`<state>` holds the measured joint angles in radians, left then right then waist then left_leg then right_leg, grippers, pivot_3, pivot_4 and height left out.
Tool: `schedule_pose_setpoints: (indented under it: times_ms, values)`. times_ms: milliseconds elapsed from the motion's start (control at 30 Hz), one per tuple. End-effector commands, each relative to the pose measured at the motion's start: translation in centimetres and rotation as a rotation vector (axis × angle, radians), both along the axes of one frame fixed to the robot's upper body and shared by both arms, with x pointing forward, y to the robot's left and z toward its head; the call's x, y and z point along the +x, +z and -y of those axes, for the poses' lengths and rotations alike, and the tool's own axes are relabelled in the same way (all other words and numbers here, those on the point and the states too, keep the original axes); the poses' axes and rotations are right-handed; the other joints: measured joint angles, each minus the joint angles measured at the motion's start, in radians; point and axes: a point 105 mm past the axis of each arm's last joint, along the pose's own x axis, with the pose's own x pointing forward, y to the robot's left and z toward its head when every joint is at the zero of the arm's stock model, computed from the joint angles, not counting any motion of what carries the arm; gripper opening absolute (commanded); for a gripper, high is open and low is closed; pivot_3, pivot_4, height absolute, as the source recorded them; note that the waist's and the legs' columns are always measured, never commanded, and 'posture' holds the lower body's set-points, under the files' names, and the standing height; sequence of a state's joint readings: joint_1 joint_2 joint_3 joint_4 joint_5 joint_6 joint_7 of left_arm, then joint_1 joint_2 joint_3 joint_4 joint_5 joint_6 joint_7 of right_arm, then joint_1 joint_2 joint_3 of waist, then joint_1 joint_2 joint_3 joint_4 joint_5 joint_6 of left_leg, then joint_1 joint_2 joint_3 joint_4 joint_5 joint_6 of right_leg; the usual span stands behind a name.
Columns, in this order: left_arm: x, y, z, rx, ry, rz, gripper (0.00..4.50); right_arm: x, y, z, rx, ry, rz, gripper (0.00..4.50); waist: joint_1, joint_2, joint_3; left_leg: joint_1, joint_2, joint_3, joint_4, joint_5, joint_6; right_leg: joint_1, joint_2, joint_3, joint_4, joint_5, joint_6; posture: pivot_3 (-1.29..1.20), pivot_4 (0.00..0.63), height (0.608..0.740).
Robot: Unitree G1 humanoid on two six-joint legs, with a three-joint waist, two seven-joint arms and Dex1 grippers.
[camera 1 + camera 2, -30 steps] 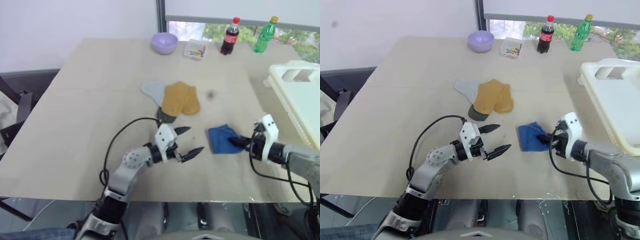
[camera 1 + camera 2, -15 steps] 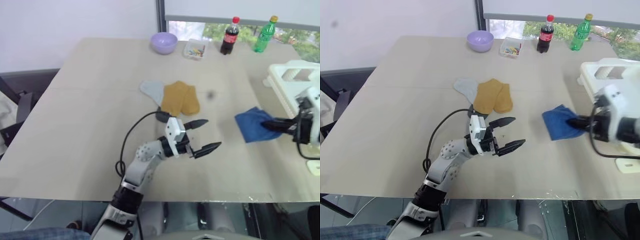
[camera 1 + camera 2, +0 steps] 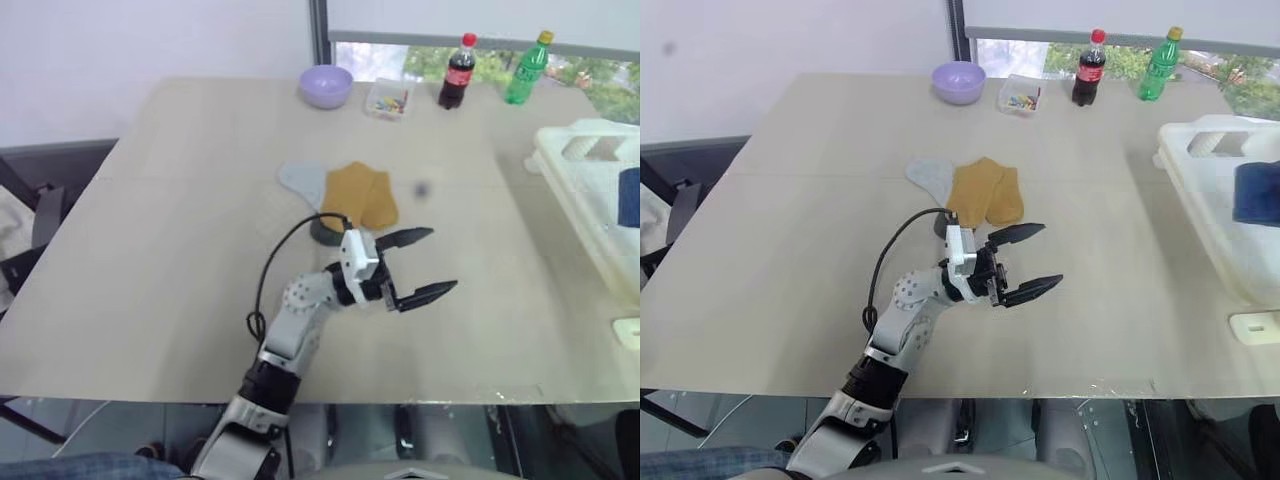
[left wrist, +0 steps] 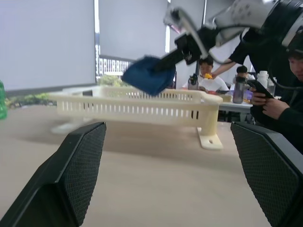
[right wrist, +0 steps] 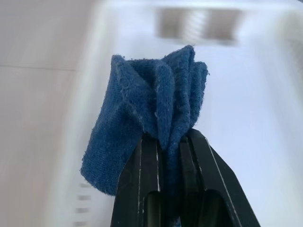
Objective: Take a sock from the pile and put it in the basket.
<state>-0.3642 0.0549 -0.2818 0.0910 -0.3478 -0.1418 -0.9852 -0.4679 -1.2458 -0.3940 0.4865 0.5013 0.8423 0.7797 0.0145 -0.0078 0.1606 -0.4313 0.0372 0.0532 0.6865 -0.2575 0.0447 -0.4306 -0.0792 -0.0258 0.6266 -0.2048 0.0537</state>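
Observation:
The pile (image 3: 351, 196) lies mid-table: mustard-yellow socks, a pale grey one (image 3: 300, 180) and a dark grey one (image 3: 324, 231). The large white slotted basket (image 3: 585, 185) stands at the table's right edge. My right gripper (image 5: 168, 140) is shut on a blue sock (image 5: 147, 127), which hangs bunched over the basket's inside. That sock also shows at the right border (image 3: 1255, 192) and above the basket rim (image 4: 147, 74). In front of the pile my left gripper (image 3: 443, 260) hovers open and holds nothing, pointing right toward the basket.
Along the far edge of the table (image 3: 180, 200) stand a lilac bowl (image 3: 326, 85), a clear box of small coloured items (image 3: 388, 99), a cola bottle (image 3: 456, 73) and a green bottle (image 3: 526, 70). People (image 4: 279, 94) sit beyond the basket.
My right gripper has carried the blue sock off the table, rightward and up, until it hangs over the basket. The left gripper drifted a little right and up, still open.

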Motion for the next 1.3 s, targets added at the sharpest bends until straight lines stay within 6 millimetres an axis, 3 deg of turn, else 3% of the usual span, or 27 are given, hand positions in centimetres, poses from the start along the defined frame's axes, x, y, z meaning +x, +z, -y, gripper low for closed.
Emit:
schedule_pose_setpoints:
  times_ms: [33, 67, 267, 300, 333, 400, 567, 800, 900, 967, 1067, 1200, 1300]
  values:
    - [-0.1, 1.1, 0.2, -0.025, 0.018, 0.081, 4.50, 0.3, 0.2, 1.1, -0.030, -0.032, 0.025, 0.00, 0.000, 0.002, 0.000, 0.000, 0.000, 0.000, 0.000, 0.000, 0.000, 0.000, 0.000, 0.000, 0.000, 0.000, 0.000, 0.00, 0.150, 0.729]
    - [0.0, 1.1, 0.2, -0.031, 0.024, 0.082, 4.50, 0.4, -0.1, 1.4, -0.030, -0.037, 0.018, 0.00, 0.000, 0.002, 0.000, 0.000, 0.000, 0.001, 0.000, 0.000, 0.000, 0.000, 0.000, 0.001, 0.000, 0.001, 0.002, 0.00, 0.150, 0.729]
    - [0.2, 0.8, 0.2, -0.022, 0.041, 0.094, 4.50, 0.2, -0.7, 2.4, -0.122, -0.025, -0.024, 2.65, 0.000, 0.005, -0.001, 0.000, 0.000, 0.002, 0.000, 0.000, 0.000, 0.000, 0.000, 0.002, 0.000, 0.002, 0.004, 0.00, 0.150, 0.729]
    - [0.3, 0.7, 0.2, -0.022, 0.045, 0.092, 4.50, 0.2, -0.6, 2.6, -0.150, -0.021, -0.024, 3.29, 0.000, 0.005, -0.001, 0.001, 0.000, 0.002, 0.000, 0.000, 0.000, 0.000, 0.000, 0.002, 0.000, 0.002, 0.004, 0.00, 0.150, 0.729]
    - [0.3, 0.7, 0.2, -0.024, 0.048, 0.089, 4.50, 0.2, -0.6, 2.6, -0.166, -0.018, -0.022, 3.52, 0.000, 0.005, -0.001, 0.001, 0.000, 0.002, 0.000, 0.000, 0.000, 0.000, 0.000, 0.002, 0.000, 0.002, 0.004, 0.00, 0.150, 0.729]
    - [0.2, 0.7, 0.1, -0.029, 0.055, 0.082, 4.50, 0.2, -0.5, 3.1, -0.229, -0.031, -0.026, 4.47, 0.000, 0.006, -0.002, 0.001, 0.000, 0.003, 0.000, 0.000, 0.000, 0.000, 0.000, 0.002, 0.000, 0.003, 0.004, 0.00, 0.150, 0.729]
    - [0.1, 0.3, -0.2, -0.016, 0.072, 0.079, 4.50, 0.1, -0.1, 3.5, -0.310, -0.017, -0.019, 4.47, 0.000, 0.006, -0.002, 0.001, 0.000, 0.004, 0.000, 0.000, 0.000, 0.000, 0.001, 0.004, 0.000, 0.003, 0.005, 0.00, 0.150, 0.729]
    - [0.5, 0.3, -1.3, 0.004, 0.109, 0.078, 4.50, 0.8, 2.9, 2.1, -0.415, 0.063, 0.132, 4.47, 0.000, 0.006, -0.002, 0.003, 0.000, 0.006, 0.000, 0.000, 0.000, 0.000, 0.001, 0.006, 0.001, 0.003, 0.005, 0.00, 0.150, 0.729]
    - [1.3, 0.1, -2.6, 0.045, 0.201, 0.064, 4.50, 1.9, 5.3, -1.7, -0.397, 0.220, 0.367, 4.47, -0.005, 0.006, -0.002, 0.004, 0.000, 0.007, 0.000, 0.000, 0.000, 0.000, 0.001, 0.008, 0.001, 0.004, 0.006, 0.00, 0.150, 0.729]
    - [1.6, 0.0, -3.5, 0.061, 0.249, 0.034, 4.50, 1.9, 5.7, -4.2, -0.350, 0.310, 0.467, 4.47, -0.007, 0.006, -0.002, 0.006, 0.002, 0.009, 0.000, 0.000, 0.000, 0.000, 0.003, 0.011, 0.001, 0.004, 0.006, 0.00, 0.150, 0.729]
    - [1.2, -0.2, -4.7, 0.093, 0.272, 0.008, 4.50, 1.7, 4.1, -7.8, -0.295, 0.432, 0.506, 4.47, 0.000, 0.006, -0.002, 0.007, 0.004, 0.008, 0.000, 0.000, 0.000, 0.001, 0.005, 0.011, 0.001, 0.004, 0.006, 0.00, 0.150, 0.729]
    - [0.8, -0.7, -6.7, 0.133, 0.334, -0.058, 4.50, 0.1, 0.1, -14.9, -0.129, 0.628, 0.539, 4.47, 0.003, 0.006, -0.002, 0.007, 0.004, 0.007, -0.001, 0.000, 0.000, 0.002, 0.005, 0.011, 0.002, 0.004, 0.006, 0.00, 0.150, 0.729]
    - [0.6, -1.0, -7.8, 0.161, 0.381, -0.091, 4.50, -1.6, -2.2, -17.5, -0.015, 0.679, 0.522, 4.47, 0.002, 0.007, -0.001, 0.007, 0.003, 0.005, -0.001, 0.000, 0.000, 0.002, 0.003, 0.011, 0.002, 0.004, 0.007, 0.00, 0.150, 0.729]
